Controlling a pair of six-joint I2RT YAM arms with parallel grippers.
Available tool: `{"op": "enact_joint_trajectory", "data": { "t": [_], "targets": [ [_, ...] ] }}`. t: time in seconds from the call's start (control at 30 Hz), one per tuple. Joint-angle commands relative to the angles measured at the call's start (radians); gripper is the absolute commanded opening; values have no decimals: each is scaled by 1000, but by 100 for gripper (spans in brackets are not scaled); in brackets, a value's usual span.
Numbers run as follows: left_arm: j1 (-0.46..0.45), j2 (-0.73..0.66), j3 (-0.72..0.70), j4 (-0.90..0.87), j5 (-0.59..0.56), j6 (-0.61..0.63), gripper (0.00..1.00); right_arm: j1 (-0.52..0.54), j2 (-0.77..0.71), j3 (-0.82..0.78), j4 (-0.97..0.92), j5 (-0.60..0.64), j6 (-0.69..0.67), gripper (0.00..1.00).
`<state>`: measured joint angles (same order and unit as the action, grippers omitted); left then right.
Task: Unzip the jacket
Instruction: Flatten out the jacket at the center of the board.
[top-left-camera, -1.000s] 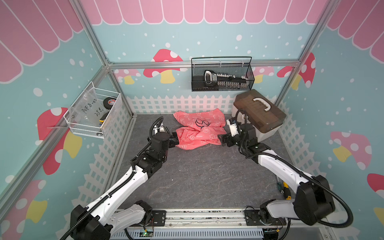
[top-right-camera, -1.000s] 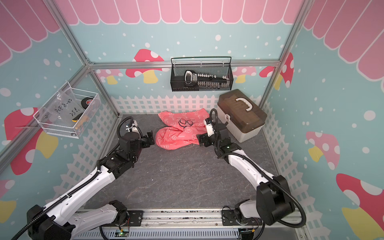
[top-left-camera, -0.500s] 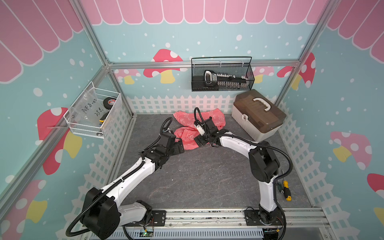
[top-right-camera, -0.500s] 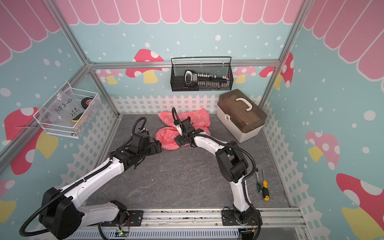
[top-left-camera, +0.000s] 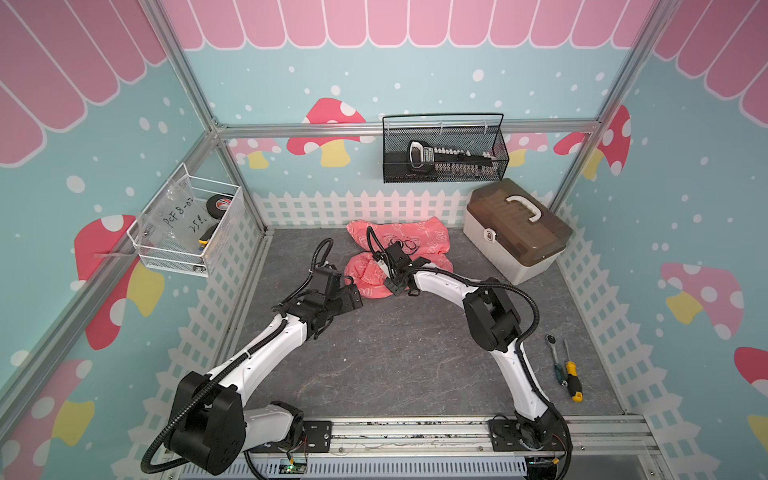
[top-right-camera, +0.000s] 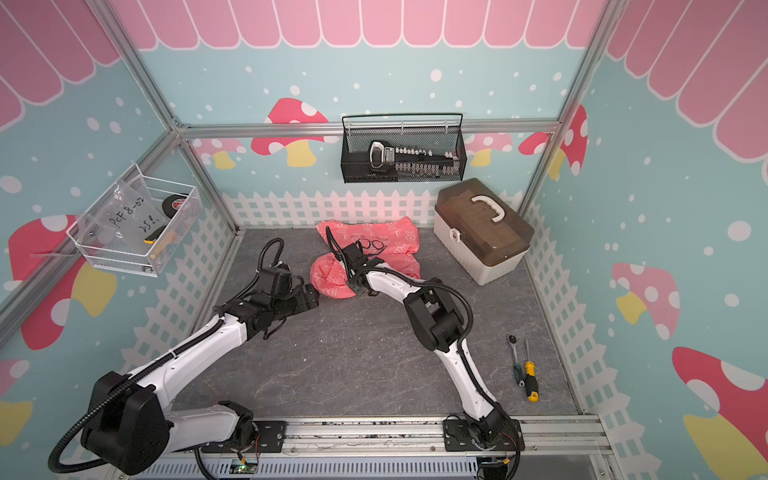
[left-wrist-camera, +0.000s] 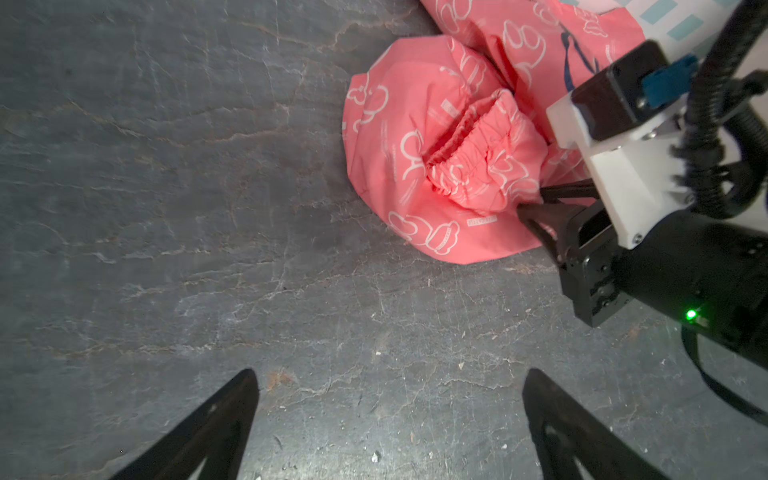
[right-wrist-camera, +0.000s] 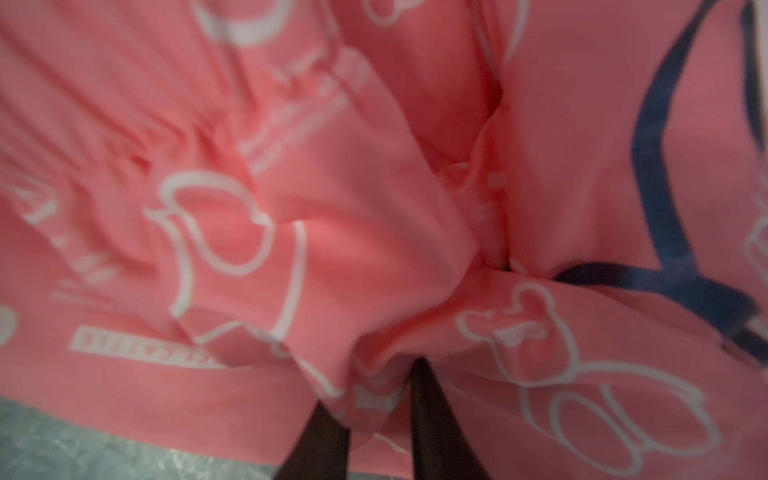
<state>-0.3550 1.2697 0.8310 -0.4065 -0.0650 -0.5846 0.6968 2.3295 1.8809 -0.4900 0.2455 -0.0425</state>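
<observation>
A: Two grippers. Left gripper (left-wrist-camera: 390, 374) is spread wide with nothing between the tips, low over the bare grey mat (top-left-camera: 395, 365), near the jacket (left-wrist-camera: 415, 174), not touching.
B: Right gripper (right-wrist-camera: 376, 390)?
A: Pinched shut on a fold of the jacket. In its wrist view, pink cloth bunches between the two black fingers (right-wrist-camera: 432, 424). In the left wrist view its tips are buried in the cloth beside one elastic cuff (left-wrist-camera: 478, 145).
B: Nearest things?
A: Two hand tools lie side by side on the mat at the robot's right: one ratchet (top-left-camera: 559, 374), one yellow-handled screwdriver (top-left-camera: 573, 382). Both well apart from the jacket.
B: Jacket count and place?
A: One, in both top views (top-left-camera: 424, 237) (top-right-camera: 332, 278). It lies crumpled at the back middle of the mat, near the white fence. Zipper state: cannot tell.
B: Farther?
A: One toolbox (top-left-camera: 528, 239), lid down, on the mat to the jacket's right, apart from it. Then two wall baskets: one white wire basket (top-left-camera: 226, 226) on the left wall, one black mesh basket (top-left-camera: 494, 170) on the back wall.
</observation>
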Motion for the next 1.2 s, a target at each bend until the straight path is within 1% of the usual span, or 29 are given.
{"op": "enact_joint_trajectory", "data": {
  "t": [0.0,0.03,0.07,0.2,0.4,0.53,0.67,0.73,0.8,0.9,1.0,1.03,1.1,1.13,1.17],
  "targets": [
    [3,-15,-23,50,42,-41,100,14,-71,10,-36,63,-17,8],
    [4,-16,-23,51,39,-35,100,16,-99,4,-35,75,-17,2],
    [4,-16,-20,48,38,-25,100,18,-138,-11,-31,86,-17,0],
    [4,-28,-15,31,4,-17,100,20,-330,-100,13,73,-11,0],
    [4,-120,-110,128,10,-67,100,20,-612,-240,23,9,19,0],
    [2,-145,-129,137,40,-73,100,21,-824,-408,69,6,30,0],
    [-3,-137,-120,135,87,-77,100,18,-1091,-624,180,19,13,0],
    [-16,-122,-111,138,96,-71,100,18,-1212,-712,220,42,19,0],
    [-32,-99,-97,139,95,-66,100,17,-1308,-762,222,70,25,0],
    [-38,-48,-79,131,109,-87,100,17,-1422,-815,166,121,69,0],
    [-38,2,-66,112,112,-125,100,17,-1531,-887,78,200,176,0],
    [-37,12,-64,112,118,-133,100,17,-1570,-915,34,236,228,3],
    [-37,29,-64,119,119,-143,100,17,-1645,-963,-64,292,342,19],
    [-39,36,-60,125,122,-150,100,16,-1686,-985,-113,305,393,30],
    [-40,42,-53,131,125,-153,100,17,-1725,-1000,-161,320,453,47]
  ]
}}
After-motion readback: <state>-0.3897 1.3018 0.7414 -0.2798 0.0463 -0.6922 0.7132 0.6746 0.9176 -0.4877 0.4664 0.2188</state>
